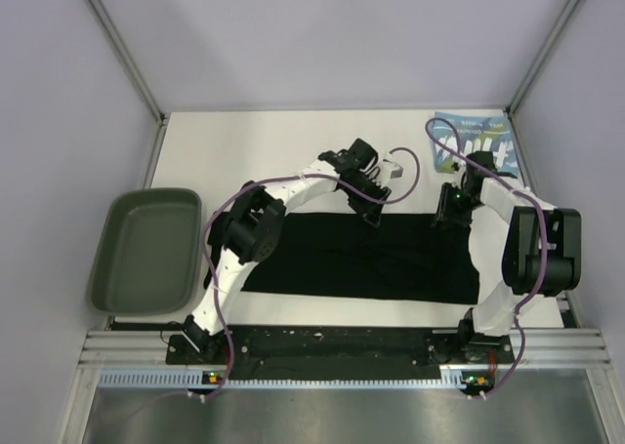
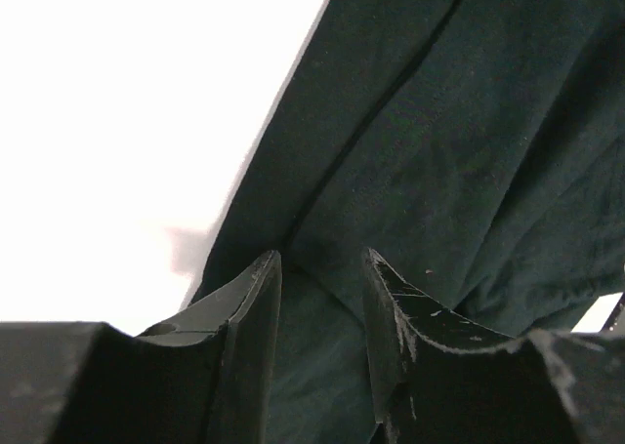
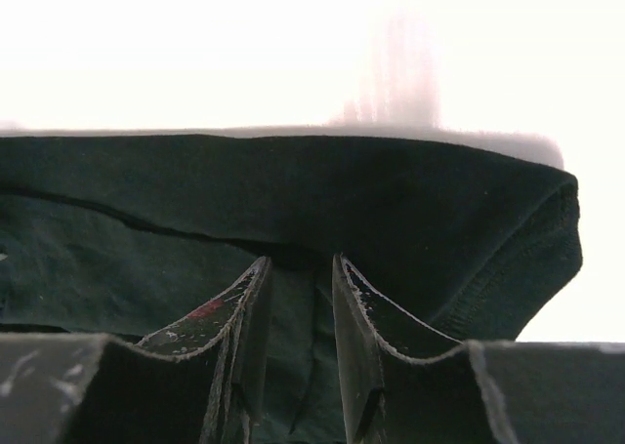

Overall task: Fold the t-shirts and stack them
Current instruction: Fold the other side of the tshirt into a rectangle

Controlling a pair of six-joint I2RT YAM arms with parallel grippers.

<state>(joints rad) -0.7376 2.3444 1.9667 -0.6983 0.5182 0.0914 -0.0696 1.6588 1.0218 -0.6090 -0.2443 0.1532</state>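
The black t-shirt (image 1: pixel 361 259) lies spread flat across the middle of the white table. My left gripper (image 1: pixel 374 213) is at its far edge, near the middle. In the left wrist view the gripper (image 2: pixel 322 259) is part open over a fold of the black fabric (image 2: pixel 439 122). My right gripper (image 1: pixel 447 213) is at the shirt's far right corner. In the right wrist view it (image 3: pixel 301 261) is closing on the fabric (image 3: pixel 195 190) just below a raised hem. The light blue t-shirt with white letters (image 1: pixel 476 143) lies flat at the back right.
A dark green plastic tray (image 1: pixel 151 195) sits on the table's left edge. Bare white table (image 1: pixel 254 156) lies behind the black shirt. Grey walls close in the back and both sides. Purple cables loop over both arms.
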